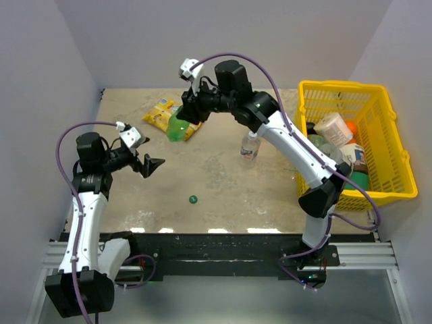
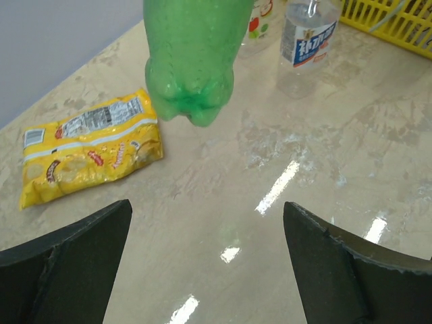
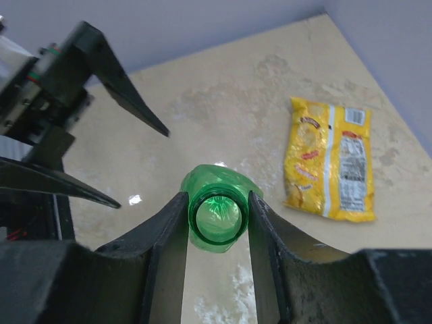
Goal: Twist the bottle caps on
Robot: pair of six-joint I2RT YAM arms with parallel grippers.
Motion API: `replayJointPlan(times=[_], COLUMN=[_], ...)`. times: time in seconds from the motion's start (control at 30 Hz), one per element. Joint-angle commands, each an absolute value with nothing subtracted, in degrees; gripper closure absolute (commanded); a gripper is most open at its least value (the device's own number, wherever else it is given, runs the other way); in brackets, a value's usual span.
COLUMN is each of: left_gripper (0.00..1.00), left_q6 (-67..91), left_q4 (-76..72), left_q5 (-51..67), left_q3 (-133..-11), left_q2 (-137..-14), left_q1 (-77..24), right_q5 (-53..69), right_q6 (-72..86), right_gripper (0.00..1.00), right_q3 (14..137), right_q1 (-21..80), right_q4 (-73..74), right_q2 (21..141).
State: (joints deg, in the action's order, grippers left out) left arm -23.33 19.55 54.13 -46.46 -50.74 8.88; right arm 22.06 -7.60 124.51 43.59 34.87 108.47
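Starting big: the marbled table [image 1: 223, 189], everything spread out on it within reach of both arms. Off at the right edge, a yellow basket [image 1: 341, 86] stuffed with bulkier containers, tucked aside and not part of this job by the look of it. Then the right gripper [image 3: 217, 199], clenched on the neck of the green bottle [image 3: 216, 219] and holding it tilted up off the table, just beside the yellow snack packet [image 1: 162, 111]. Open mouth aimed back at the wrist camera, base poking out toward the left arm, probably held that way to offer the base to the left gripper. Across from it, the left gripper [image 2: 207, 206], spread wide with nothing in it, hovering near the bottle's base but apart from it. Most likely the one meant to take the bottle. Upright mid-table beside the right arm, a clear bottle [image 1: 250, 147] with a printed label; can't tell if capped. Smallest of all, the dark green cap [image 1: 194, 200], lying alone toward the near edge, well apart from both grippers.
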Motion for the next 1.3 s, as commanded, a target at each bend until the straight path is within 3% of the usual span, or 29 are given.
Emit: replayJointPlan(times=[0.0, 0.27, 0.7, 0.9, 1.07, 1.17, 1.2, 1.27], left_gripper=[0.0, 0.0, 0.01, 0.12, 0.37, 0.4, 0.42, 0.54], left_q6=[-19.9, -17.7, -14.8, -16.0, -17.5, -17.9, -18.1, -20.1], left_q4=[10.0, 4.3, 0.9, 2.2, 4.4, 5.1, 5.4, 7.5], left_q5=[58.8, 52.6, 56.1, 56.9, 57.3, 57.3, 57.0, 56.8], left_q3=[-45.8, -44.7, -45.2, -45.4, -46.1, -46.1, -46.0, -46.1], left_q2=[-50.9, -51.0, -57.7, -58.5, -58.3, -57.8, -57.6, -57.4], left_q1=[5.6, 0.5, -2.8, -3.2, -3.2, -3.2, -3.2, -3.2], right_q5=[30.0, 34.5, 45.1, 44.5, 42.2, 41.0, 40.8, 40.8], right_q6=[-5.0, -3.7, 2.3, 2.2, 0.6, 0.4, 0.3, 0.3], right_gripper=[0.93, 0.94, 0.94, 0.94, 0.91, 0.73, 0.62, 0.54], right_q3=[118.7, 117.5, 114.9, 113.7, 112.9, 113.4, 113.9, 116.3], right_q1=[44.2, 44.3, 44.2, 44.3, 44.3, 44.1, 44.0, 42.5], right_q4=[29.8, 29.3, 22.3, 21.6, 23.2, 24.2, 24.7, 25.2], right_q2=[107.0, 106.6, 104.7, 104.4, 104.8, 105.2, 105.2, 104.5])
